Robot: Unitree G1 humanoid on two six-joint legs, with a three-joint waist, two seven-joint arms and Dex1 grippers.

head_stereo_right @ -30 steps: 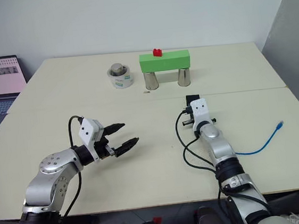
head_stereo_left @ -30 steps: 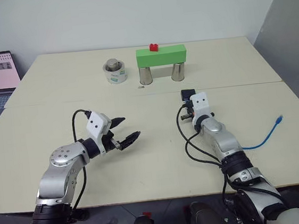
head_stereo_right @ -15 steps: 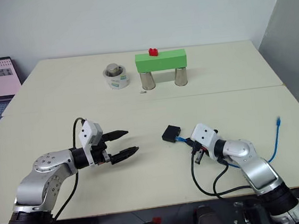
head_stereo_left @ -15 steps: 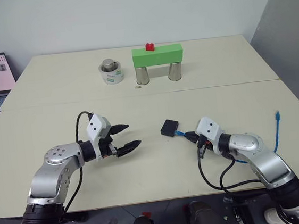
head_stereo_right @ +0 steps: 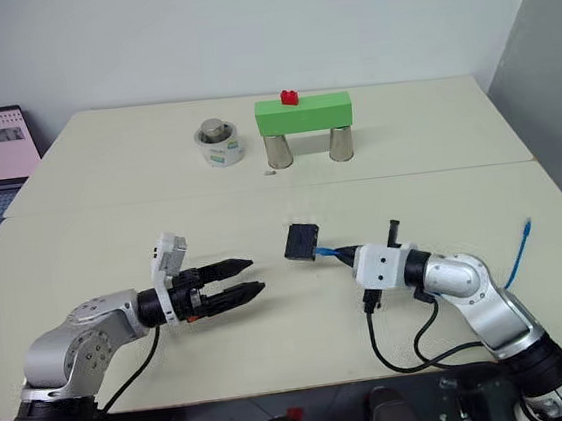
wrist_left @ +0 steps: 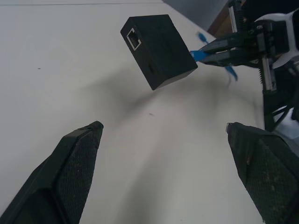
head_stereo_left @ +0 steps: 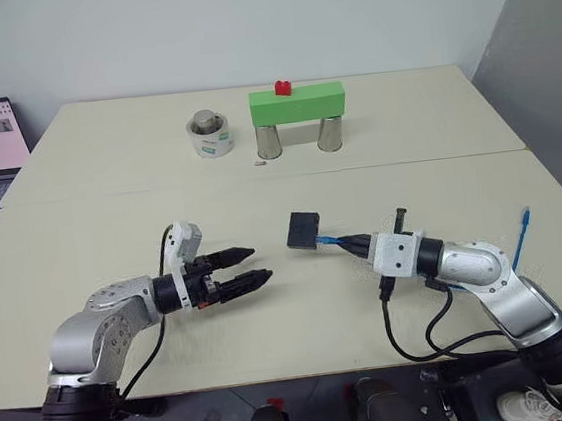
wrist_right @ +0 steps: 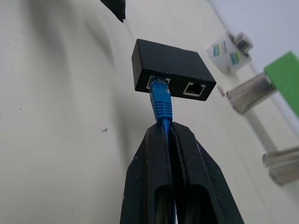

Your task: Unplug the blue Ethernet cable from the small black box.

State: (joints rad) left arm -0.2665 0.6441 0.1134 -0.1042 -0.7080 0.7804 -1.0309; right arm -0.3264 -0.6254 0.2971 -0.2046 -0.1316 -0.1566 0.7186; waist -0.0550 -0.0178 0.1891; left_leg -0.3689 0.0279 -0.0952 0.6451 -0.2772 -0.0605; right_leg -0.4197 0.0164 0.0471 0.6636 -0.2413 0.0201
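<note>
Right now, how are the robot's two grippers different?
The left gripper is open and empty; the right gripper is shut on the blue cable. The left points at the black box from one side, the right holds the cable on the other. Both have two black fingers and lie about level.

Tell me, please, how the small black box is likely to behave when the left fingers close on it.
The small black box probably weighs little: it hangs off the table from the blue Ethernet cable alone. It may swing or twist when touched. Its flat matte sides should grip well.
</note>
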